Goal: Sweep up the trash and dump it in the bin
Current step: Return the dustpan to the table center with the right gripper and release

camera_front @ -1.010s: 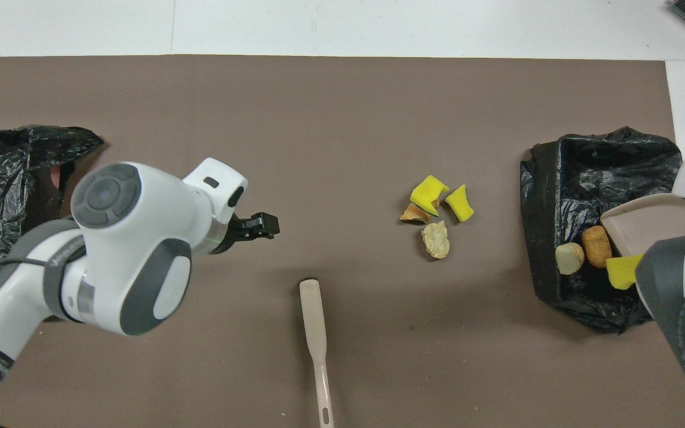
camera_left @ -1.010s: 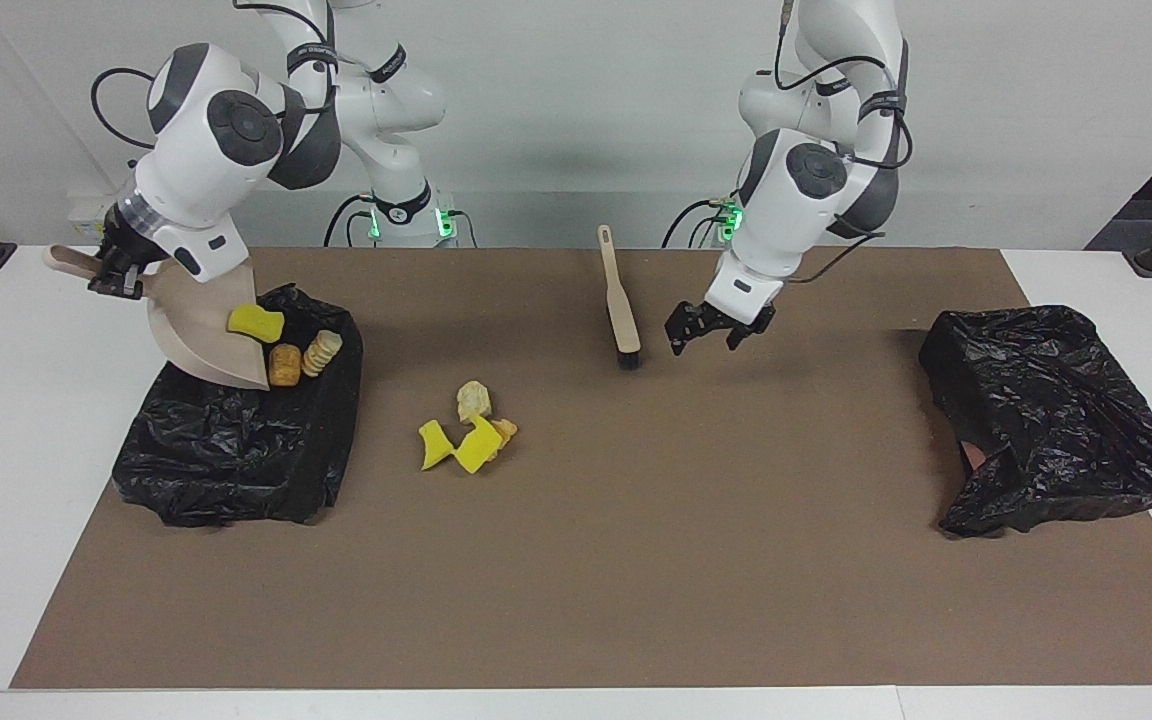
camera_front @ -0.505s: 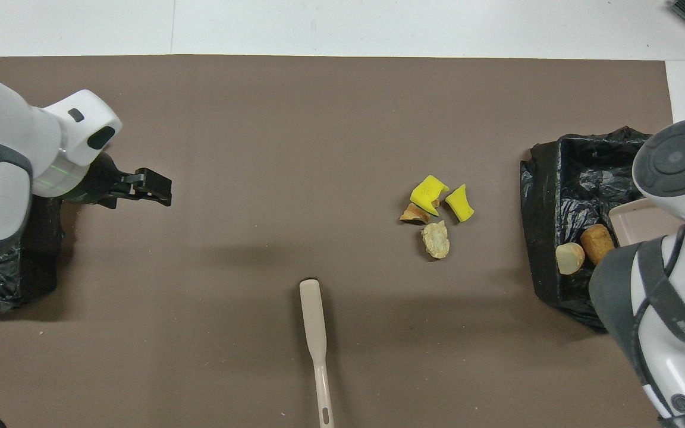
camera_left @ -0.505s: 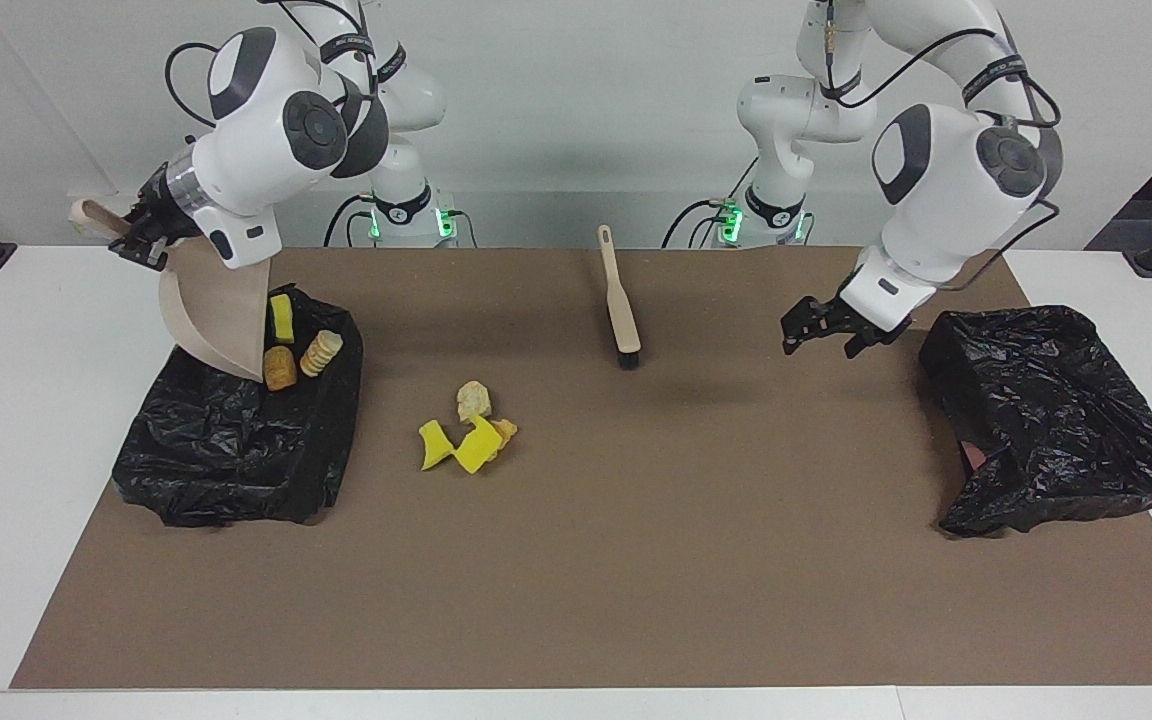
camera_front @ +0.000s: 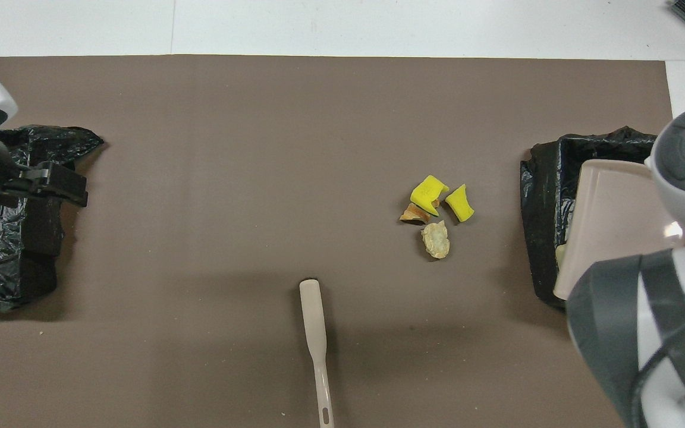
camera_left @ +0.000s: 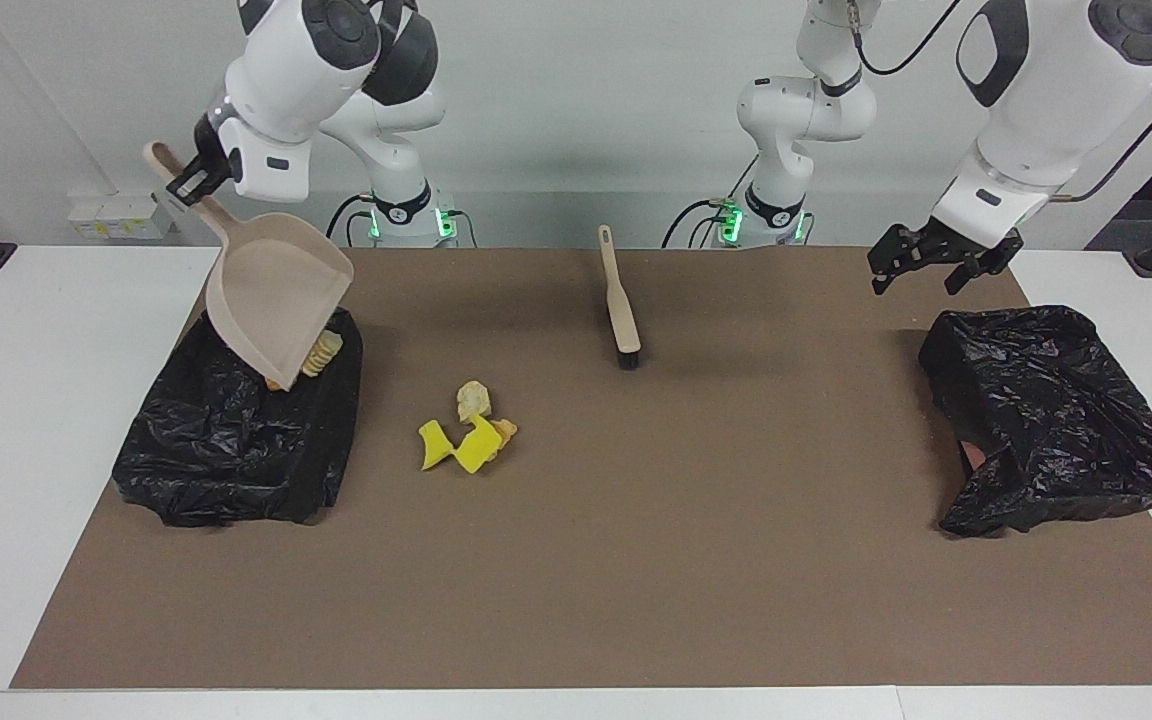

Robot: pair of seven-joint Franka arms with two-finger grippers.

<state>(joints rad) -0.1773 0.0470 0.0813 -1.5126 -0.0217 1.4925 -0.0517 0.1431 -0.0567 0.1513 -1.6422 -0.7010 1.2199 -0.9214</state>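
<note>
My right claw (camera_left: 198,176) pinches the dustpan (camera_left: 279,294) handle over the bin (camera_left: 236,440), left claw (camera_left: 939,262) spread and waiting; next, the leftover trash (camera_left: 468,428) needs the brush (camera_left: 621,305).

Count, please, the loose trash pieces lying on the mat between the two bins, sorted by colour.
yellow scraps: 2
orange-brown lump: 1
pale tan lump: 1
Total: 4
</note>
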